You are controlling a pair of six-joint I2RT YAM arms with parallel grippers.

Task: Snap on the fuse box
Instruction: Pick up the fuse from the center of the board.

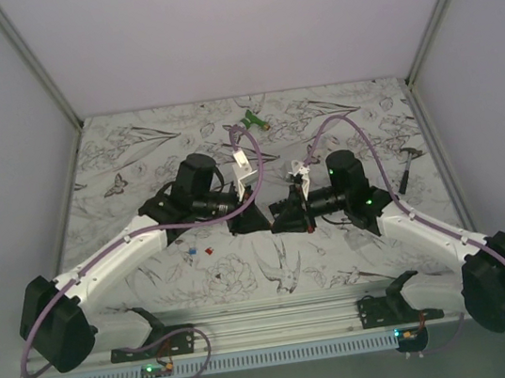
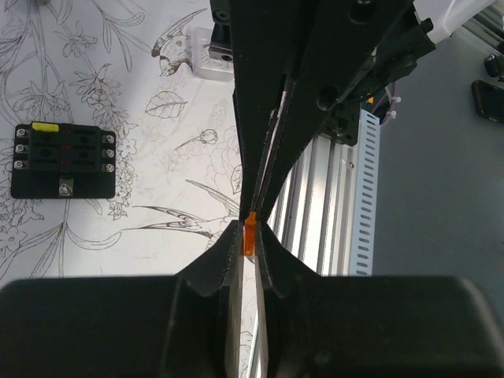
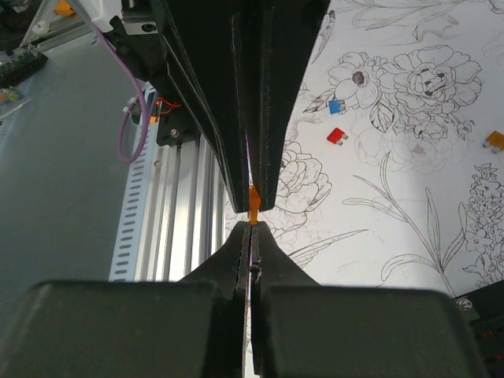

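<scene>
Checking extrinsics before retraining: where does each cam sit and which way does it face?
Top external: above and behind the bases, looking down at the table; both arms show whole, left gripper and right gripper tip to tip.
Left wrist: on the left arm, facing the right gripper; own fingers at bottom, fuse box at left.
Right wrist: on the right arm, facing the left gripper; own fingers at bottom.
Shared: both wrist views show the orange fuse at the meeting tips and the aluminium rail.

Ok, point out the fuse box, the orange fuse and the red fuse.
fuse box point(image 2: 63, 161), left wrist view, middle of its black face
orange fuse point(image 2: 250, 235), left wrist view, its exposed body
red fuse point(image 3: 337, 135), right wrist view, its centre
</scene>
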